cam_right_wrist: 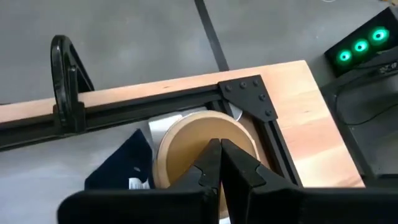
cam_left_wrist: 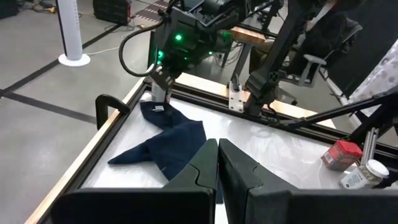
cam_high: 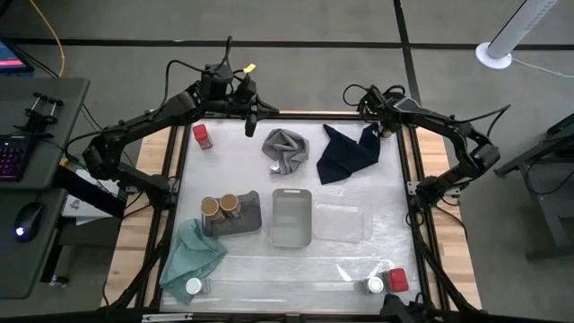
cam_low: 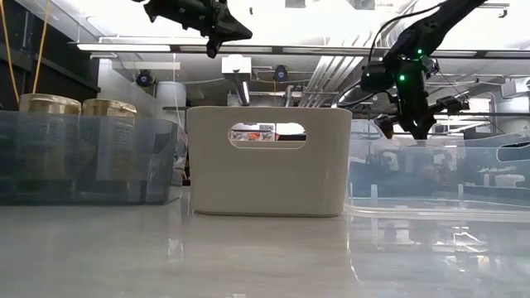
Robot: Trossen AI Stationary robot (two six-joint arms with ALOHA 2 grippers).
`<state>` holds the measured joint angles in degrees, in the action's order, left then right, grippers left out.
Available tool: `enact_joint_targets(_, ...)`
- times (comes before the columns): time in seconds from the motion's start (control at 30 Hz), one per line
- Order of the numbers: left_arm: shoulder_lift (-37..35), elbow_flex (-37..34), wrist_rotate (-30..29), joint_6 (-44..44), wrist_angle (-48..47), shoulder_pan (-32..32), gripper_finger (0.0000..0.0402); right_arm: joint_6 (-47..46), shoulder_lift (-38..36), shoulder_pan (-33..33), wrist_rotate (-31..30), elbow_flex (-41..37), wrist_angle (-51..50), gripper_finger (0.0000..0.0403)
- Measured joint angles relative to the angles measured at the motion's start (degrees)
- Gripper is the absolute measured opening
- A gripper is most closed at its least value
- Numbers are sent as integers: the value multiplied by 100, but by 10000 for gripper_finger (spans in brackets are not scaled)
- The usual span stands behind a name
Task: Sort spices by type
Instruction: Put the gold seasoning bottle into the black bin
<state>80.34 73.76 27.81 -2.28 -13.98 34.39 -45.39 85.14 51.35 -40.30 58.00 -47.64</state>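
Your left gripper [cam_high: 254, 115] hangs above the far edge of the counter [cam_high: 296, 260], near the far left corner, with its two fingers [cam_left_wrist: 239, 171] pressed together and nothing between them. Your right gripper [cam_right_wrist: 219, 163] is down at the far right corner, over the tip of the navy cloth [cam_high: 347, 154]. Its fingers meet in front of a tan-brown topped jar [cam_right_wrist: 202, 146] that sits in that corner against the frame; whether they have hold of that jar, you cannot tell.

Two more tan-brown topped jars [cam_high: 220, 207] stand side by side in the dark tray [cam_high: 247, 220] at the left of the row. The grey tray [cam_high: 291, 217] stands just beside it in the middle, and the clear tray [cam_high: 341, 222] lies to its right.

One red squarish jar [cam_high: 202, 135] stands alone near the far left corner, close to your left gripper. The other red squarish jar [cam_high: 397, 279] sits at the near right corner, touching or just beside a white-topped jar [cam_high: 375, 285]. The second white-topped jar [cam_high: 194, 287] is at the near left corner, by the edge of the teal cloth [cam_high: 193, 254]. The grey cloth [cam_high: 285, 150] lies crumpled at the far middle, between the two grippers.
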Motion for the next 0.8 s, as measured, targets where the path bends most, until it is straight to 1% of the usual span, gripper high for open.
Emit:
enact_joint_targets(0.1,0,0,0,0,0,0,0,172,0,-6,44,0,-112,0)
enact_joint_targets(0.2,0,0,0,13,-24,1,0,222,-14,-56,240,11,-400,0)
enact_joint_targets(0.33,0,0,0,94,-39,33,0,233,-18,-372,267,17,-919,0)
enact_joint_targets(0.57,0,0,2,98,-39,129,0,-24,-64,-1263,517,17,-1871,0)
enact_joint_targets(0.7,0,0,2,103,-39,133,0,-419,-175,-1870,854,8,-2415,0)
enact_joint_targets(0.8,0,0,3,103,-39,133,0,-766,-287,-2306,1153,4,-2628,0)
